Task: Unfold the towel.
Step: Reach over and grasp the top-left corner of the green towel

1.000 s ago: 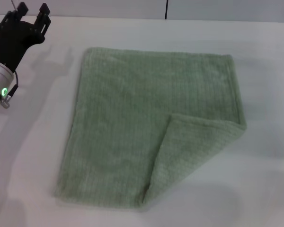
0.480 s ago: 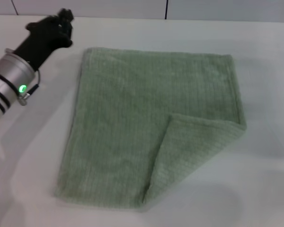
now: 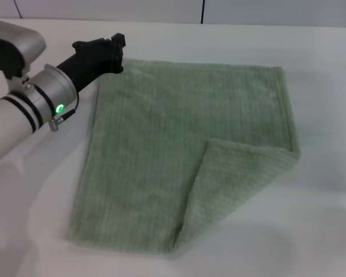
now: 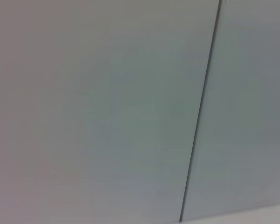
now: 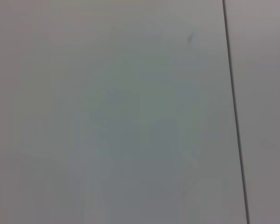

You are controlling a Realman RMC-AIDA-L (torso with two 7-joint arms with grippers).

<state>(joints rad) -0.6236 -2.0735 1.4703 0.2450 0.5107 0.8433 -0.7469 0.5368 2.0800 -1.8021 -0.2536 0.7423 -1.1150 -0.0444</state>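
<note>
The pale sage-green towel (image 3: 161,144) lies flat on the white table in the head view. Its near right corner is folded over onto the cloth as a triangular flap (image 3: 230,184). My left gripper (image 3: 116,53) has come in from the left and hovers at the towel's far left corner, pointing right. The right gripper is out of view. Both wrist views show only a pale wall with a dark seam.
The white table (image 3: 323,219) spreads around the towel on all sides. A wall with a dark vertical seam (image 3: 203,11) runs along the table's far edge.
My left arm has swung rightwards from the far left of the table to the towel's far left corner. The towel has not moved.
</note>
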